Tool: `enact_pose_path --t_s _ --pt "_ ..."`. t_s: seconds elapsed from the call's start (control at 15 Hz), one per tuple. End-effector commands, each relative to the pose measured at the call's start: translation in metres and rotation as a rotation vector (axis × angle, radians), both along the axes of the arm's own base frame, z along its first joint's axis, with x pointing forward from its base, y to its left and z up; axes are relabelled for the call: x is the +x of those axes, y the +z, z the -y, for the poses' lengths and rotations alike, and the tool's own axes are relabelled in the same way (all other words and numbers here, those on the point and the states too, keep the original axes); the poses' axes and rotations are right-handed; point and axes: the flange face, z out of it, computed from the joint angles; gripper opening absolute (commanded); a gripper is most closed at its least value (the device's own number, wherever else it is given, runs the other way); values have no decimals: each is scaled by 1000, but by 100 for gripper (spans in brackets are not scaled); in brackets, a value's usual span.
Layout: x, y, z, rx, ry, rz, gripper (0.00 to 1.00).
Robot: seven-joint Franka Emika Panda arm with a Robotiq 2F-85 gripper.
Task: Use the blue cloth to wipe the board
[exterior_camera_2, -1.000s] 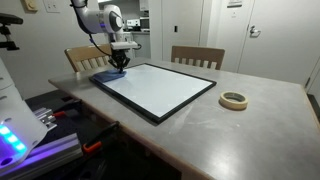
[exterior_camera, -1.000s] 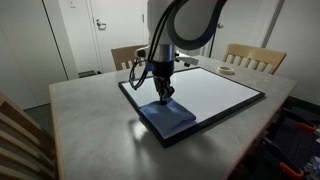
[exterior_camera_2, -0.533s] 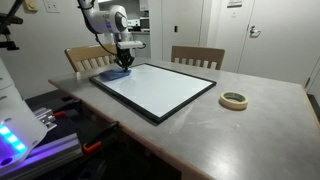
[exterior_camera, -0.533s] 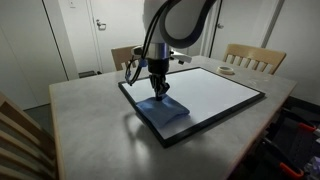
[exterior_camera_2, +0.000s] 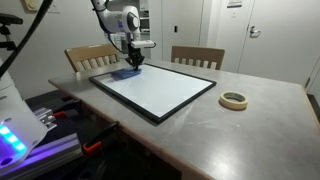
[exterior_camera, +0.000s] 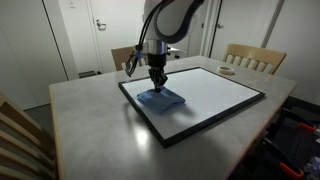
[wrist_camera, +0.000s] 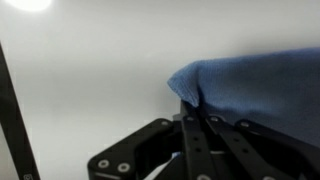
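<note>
As the black two-finger gripper (exterior_camera: 158, 86), jaws pressed together on a pinch of the small, rumpled light-blue cloth (exterior_camera: 160, 98), has dragged it off the corner further onto the glossy white, black-framed board (exterior_camera: 215, 95), wiping looks under way, with most of the surface left.

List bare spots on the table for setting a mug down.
Wide grey table beside the board, on the side away from the tape roll; also the stretch past the tape roll. Crowded: board corner where the fingers pinch the blue cloth.
</note>
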Motion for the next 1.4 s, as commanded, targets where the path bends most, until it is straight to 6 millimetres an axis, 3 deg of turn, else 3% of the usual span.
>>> enact_pose_path --t_s 0.0,0.2,0.27,0.8,0.87,1.33 --pt "30 -20 23 -11 33 -29 1" --pt "49 -19 33 -15 48 -40 1" --pt "38 -20 1 -17 56 -46 1" --pt "53 -20 -60 -21 115 -34 1" --pt "70 -17 -38 -26 116 -19 1" --pt "116 -16 9 -31 51 38 1"
